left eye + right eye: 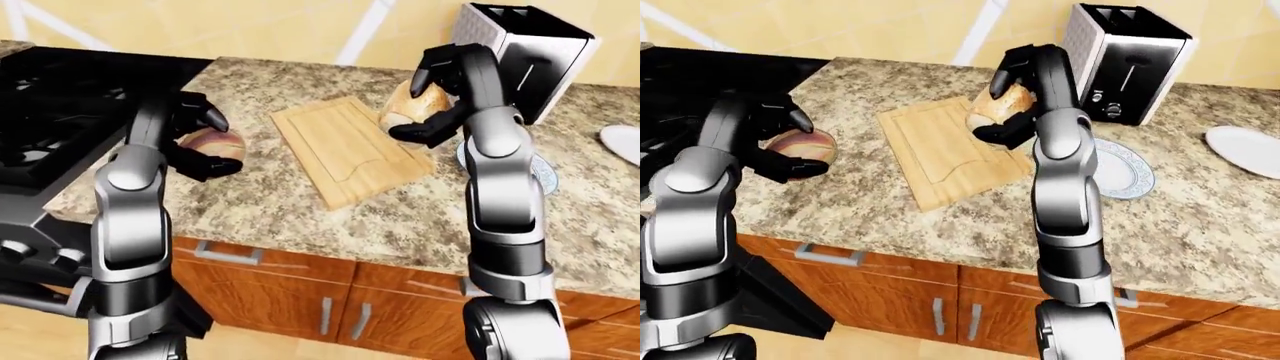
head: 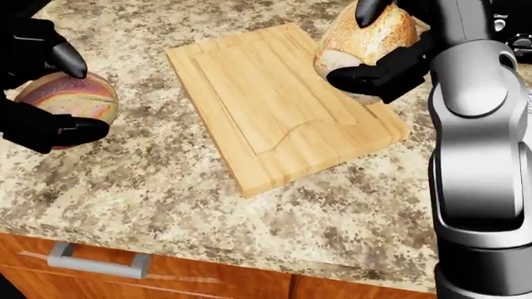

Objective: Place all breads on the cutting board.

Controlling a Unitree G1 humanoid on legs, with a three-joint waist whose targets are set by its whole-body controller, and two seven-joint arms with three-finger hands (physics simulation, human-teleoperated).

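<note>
The crusty tan loaf (image 2: pixel 362 37) is gripped in the right hand (image 2: pixel 378 47), black fingers curled over its top and under its lower side, and it is held above the upper right corner of the wooden cutting board (image 2: pixel 274 106); whether it touches the board cannot be told. The second bread, a round loaf with pink and purple marbling (image 2: pixel 70 99), is held above the granite counter (image 2: pixel 207 205) well to the left of the board in the head view, enclosed by the left hand (image 2: pixel 42 93), with one finger over its top and another under its near side. The board lies at an angle on the counter and its grooved face is bare. In the right-eye view a patterned plate (image 1: pixel 1125 172) lies just right of the board, a toaster (image 1: pixel 1125 64) stands above it against the yellow tiled wall, and a plain white plate (image 1: pixel 1245 150) lies further right, cut by the picture's edge. A black stove (image 1: pixel 60 120) adjoins the counter's left end in the left-eye view. Wooden cabinet fronts with metal handles (image 1: pixel 228 255) run below the counter edge. The right forearm hides part of the patterned plate.
</note>
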